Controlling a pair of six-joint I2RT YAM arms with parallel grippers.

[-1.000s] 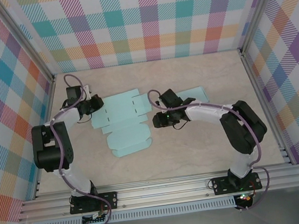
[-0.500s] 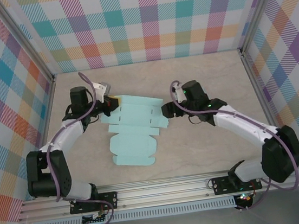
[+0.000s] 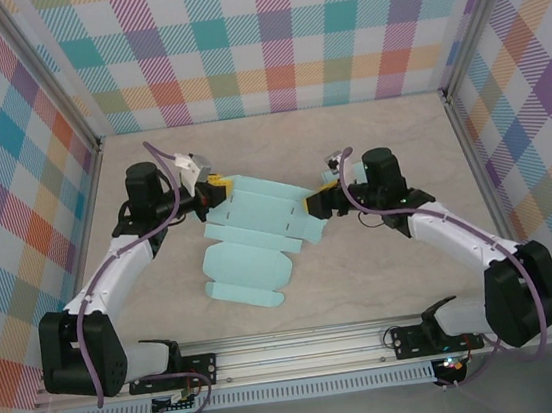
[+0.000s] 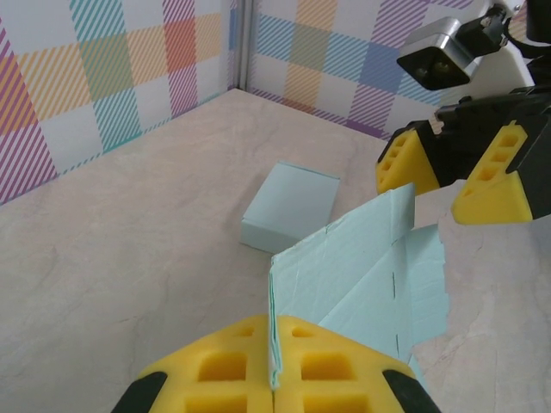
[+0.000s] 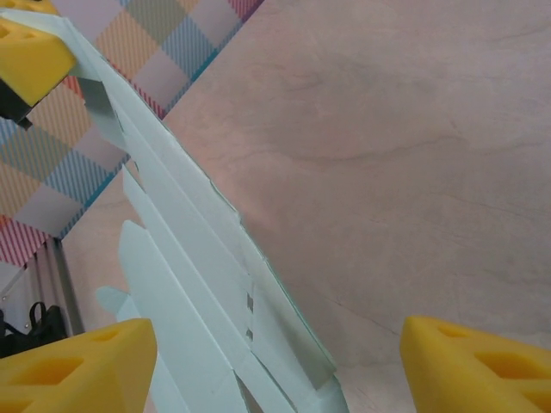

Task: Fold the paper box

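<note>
Two grippers mid-frame: left gripper clamps the upper-left edge of the flat light-blue paper box at centre; right gripper released, jaws spread around its right edge.

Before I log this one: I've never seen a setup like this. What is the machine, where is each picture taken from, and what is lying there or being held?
These are two robot arms bolted at the near edge of a table. The overhead picture looks down from above and behind them. The other two pictures come from a small camera on each wrist, so the yellow foam pads at the bottom are that arm's own fingers. On the table lies a light-blue paper box, still a flat sheet. The left hand is shut on one edge of it, and that edge stands up between the pads. The right hand is open at the opposite edge, with the paper between its pads but not gripped. The left wrist picture also shows a smaller blue piece lying flat further off.
</note>
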